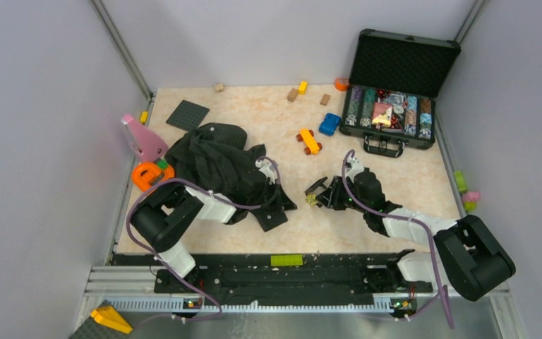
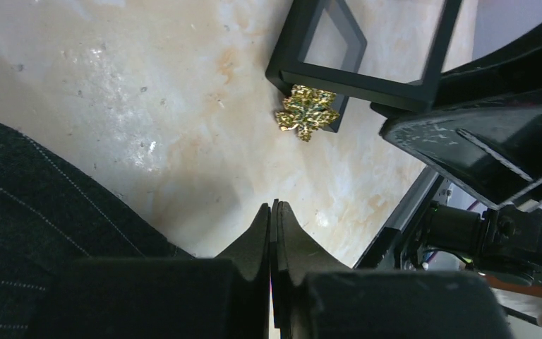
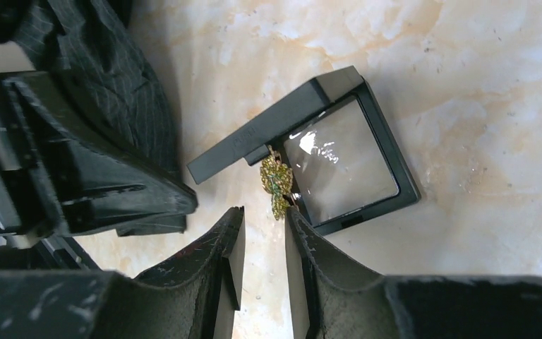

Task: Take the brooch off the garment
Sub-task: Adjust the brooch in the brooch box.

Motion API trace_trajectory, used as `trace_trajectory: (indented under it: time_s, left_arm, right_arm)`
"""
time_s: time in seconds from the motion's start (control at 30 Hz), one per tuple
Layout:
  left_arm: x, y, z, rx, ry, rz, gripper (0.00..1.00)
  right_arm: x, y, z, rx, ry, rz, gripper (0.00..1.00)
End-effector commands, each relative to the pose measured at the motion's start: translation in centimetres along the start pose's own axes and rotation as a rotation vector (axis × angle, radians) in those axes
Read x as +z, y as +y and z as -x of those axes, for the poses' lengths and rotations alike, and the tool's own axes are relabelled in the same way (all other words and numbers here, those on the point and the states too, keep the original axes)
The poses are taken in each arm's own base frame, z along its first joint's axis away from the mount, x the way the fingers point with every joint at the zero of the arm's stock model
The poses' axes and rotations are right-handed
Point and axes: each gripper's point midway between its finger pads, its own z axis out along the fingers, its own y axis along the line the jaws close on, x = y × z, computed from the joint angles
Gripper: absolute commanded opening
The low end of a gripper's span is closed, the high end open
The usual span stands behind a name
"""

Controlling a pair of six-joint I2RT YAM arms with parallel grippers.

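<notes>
The gold leaf-shaped brooch lies on the table, off the garment, leaning against a small black box with a clear window. In the right wrist view the brooch sits just beyond my right gripper, which stands open with nothing between its fingers. My left gripper is shut on nothing, above bare table beside the garment's edge. From above, the dark pinstriped garment lies crumpled at the left, and both grippers meet near the brooch.
An open black case of chips stands at the back right. An orange toy car, a blue one and small blocks lie behind. A pink piece, an orange piece and a dark plate are at the left.
</notes>
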Motion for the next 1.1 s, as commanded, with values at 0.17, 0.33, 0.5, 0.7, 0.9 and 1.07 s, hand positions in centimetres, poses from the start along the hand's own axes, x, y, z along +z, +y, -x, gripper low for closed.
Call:
trace_trajectory:
  time_s: [0.17,0.33,0.5,0.7,0.9,1.07]
  left_arm:
    - [2.1,-1.9,0.8,-0.04,-0.02,-0.097,0.0]
    - [2.7,-1.8,0.7,-0.036,-0.014,-0.089,0.0]
    - [3.2,-1.7,0.5,-0.026,-0.009,-0.077,0.0]
    - [3.8,-1.4,0.3,-0.031,-0.002,-0.068,0.0]
    - [4.3,-1.0,0.2,-0.033,0.006,-0.058,0.0]
    - [4.7,-0.6,0.1,-0.034,0.008,-0.049,0.0]
  right_arm:
    - [0.9,1.1,3.4,-0.057,-0.084,0.05,0.28]
    - [1.1,0.4,3.4,-0.037,-0.095,0.067,0.26]
    - [1.7,0.5,3.3,-0.022,-0.088,0.095,0.26]
    - [2.3,0.2,3.0,-0.008,-0.078,0.105,0.26]
    - [2.7,0.0,2.8,0.001,-0.071,0.111,0.26]
    - [2.9,-0.2,2.4,0.008,-0.058,0.119,0.25]
